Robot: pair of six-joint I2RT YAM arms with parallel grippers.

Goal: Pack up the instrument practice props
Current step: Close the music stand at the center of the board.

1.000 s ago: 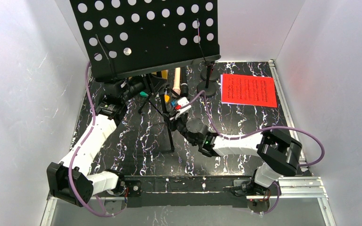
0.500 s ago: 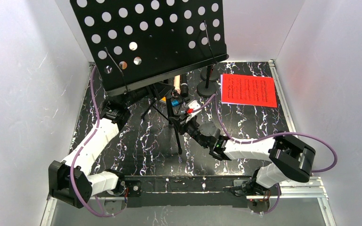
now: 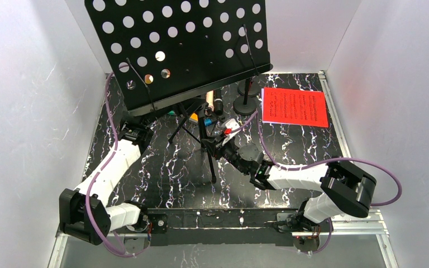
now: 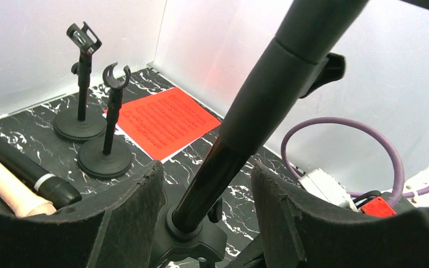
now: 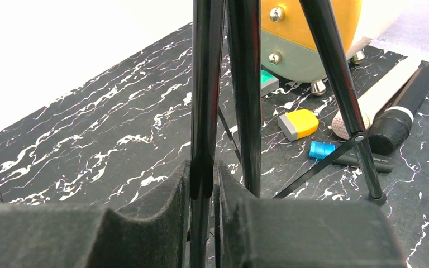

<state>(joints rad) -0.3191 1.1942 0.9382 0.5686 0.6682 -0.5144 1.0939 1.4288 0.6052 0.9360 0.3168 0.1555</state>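
While in right tool [image 5: 204,187], rack leg [image 5: 203,84]

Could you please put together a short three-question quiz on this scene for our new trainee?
1. True or false: the right gripper is shut on a tripod leg of the music rack.
2. Where does the red sheet lie? A: on the rack. B: flat on the table, beside the mic holders. C: under the rack's legs.
3. How many mic holders stand in the left wrist view?
Key: 1 true; 2 B; 3 two.
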